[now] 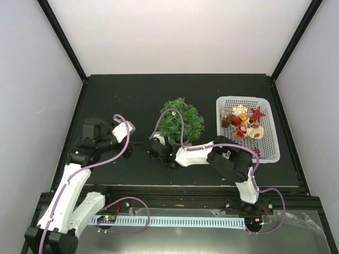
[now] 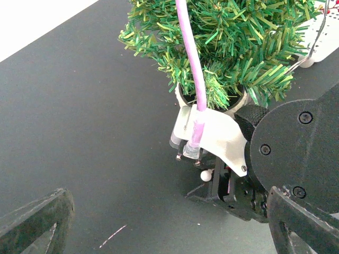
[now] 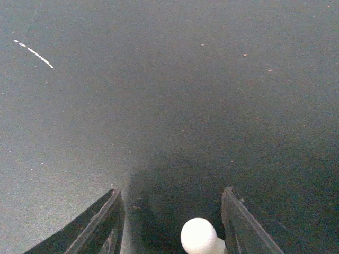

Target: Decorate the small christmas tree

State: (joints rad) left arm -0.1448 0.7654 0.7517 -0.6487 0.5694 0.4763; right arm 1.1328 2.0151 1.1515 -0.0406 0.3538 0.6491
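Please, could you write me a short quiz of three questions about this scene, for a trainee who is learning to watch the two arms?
1. True or false: in the top view, the white mesh basket stands to the right of the small christmas tree.
2. Choose one. In the right wrist view, what sits in the gap of the right tool? A) a red star B) a small white ball C) a green branch
3. Fill the blank: the left tool is ____, with nothing in it.

Key: 1 true; 2 B; 3 open.
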